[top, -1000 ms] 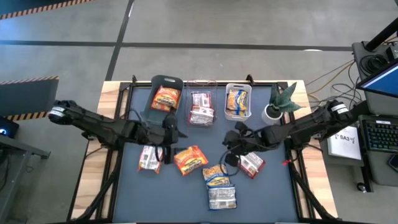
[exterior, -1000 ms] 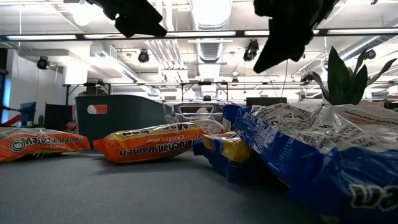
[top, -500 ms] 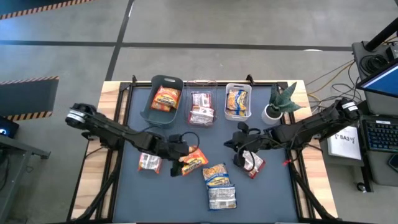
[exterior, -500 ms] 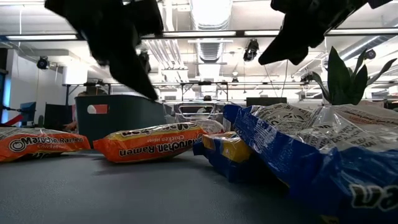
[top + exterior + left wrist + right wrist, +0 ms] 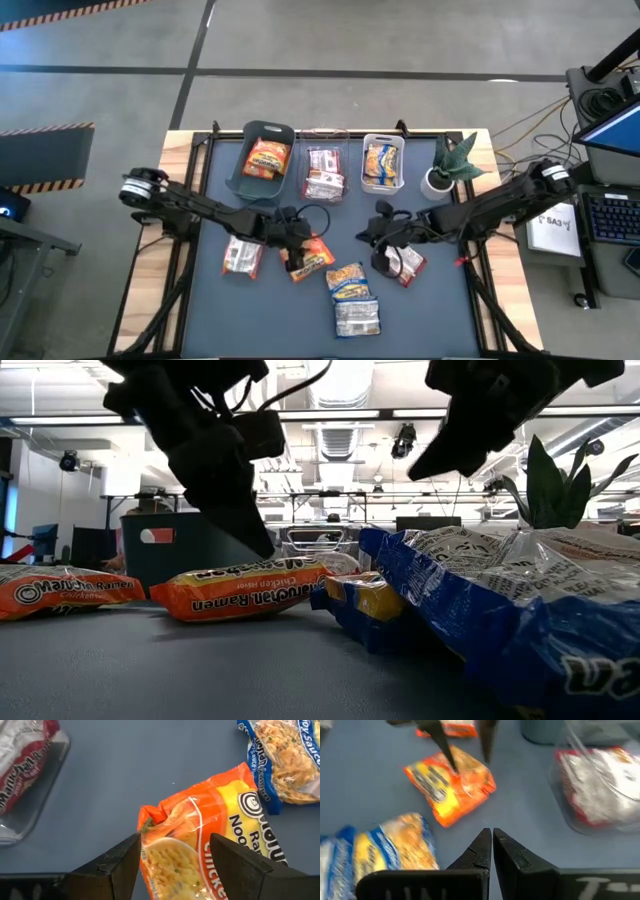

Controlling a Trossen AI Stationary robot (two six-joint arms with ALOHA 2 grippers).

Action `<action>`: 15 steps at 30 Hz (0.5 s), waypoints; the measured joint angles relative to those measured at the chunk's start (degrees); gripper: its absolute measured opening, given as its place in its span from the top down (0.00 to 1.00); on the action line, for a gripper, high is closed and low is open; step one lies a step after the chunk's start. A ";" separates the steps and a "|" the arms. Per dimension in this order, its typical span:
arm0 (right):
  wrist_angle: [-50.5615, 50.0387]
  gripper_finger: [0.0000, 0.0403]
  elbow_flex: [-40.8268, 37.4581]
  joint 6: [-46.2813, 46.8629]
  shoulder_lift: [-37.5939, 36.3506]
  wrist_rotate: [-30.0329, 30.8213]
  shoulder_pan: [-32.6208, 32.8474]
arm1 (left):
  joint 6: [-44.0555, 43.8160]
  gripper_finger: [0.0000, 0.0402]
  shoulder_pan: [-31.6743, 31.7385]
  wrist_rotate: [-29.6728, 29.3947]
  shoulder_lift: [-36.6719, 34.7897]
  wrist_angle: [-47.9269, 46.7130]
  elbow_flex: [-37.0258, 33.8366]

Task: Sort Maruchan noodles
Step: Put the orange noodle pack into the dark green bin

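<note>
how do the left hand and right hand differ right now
The left hand has its fingers spread apart, while the right hand has its fingers pressed together. The left hand straddles the end of the orange noodle packet, whereas the right hand holds nothing and hangs over bare mat. In the high view the left hand sits left of centre, the right hand right of centre. Both are dark, two-fingered, but the left is lower over the table.

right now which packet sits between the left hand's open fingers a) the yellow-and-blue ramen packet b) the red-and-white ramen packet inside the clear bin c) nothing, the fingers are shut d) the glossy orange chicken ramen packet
d: the left wrist view shows the left hand with its dark fingers spread on either side of the glossy orange chicken ramen packet lying on the blue-grey table mat, not yet closed on it.
</note>
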 joint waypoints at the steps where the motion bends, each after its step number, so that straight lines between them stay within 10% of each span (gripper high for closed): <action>1: 1.20 0.98 0.00 -0.02 0.63 -0.56 -0.05 | 0.48 0.46 0.20 -0.02 -0.06 0.01 0.00; 15: 12.16 0.98 6.58 7.67 15.16 -4.40 -4.50 | 1.02 0.52 -2.67 6.28 -5.96 -13.09 2.78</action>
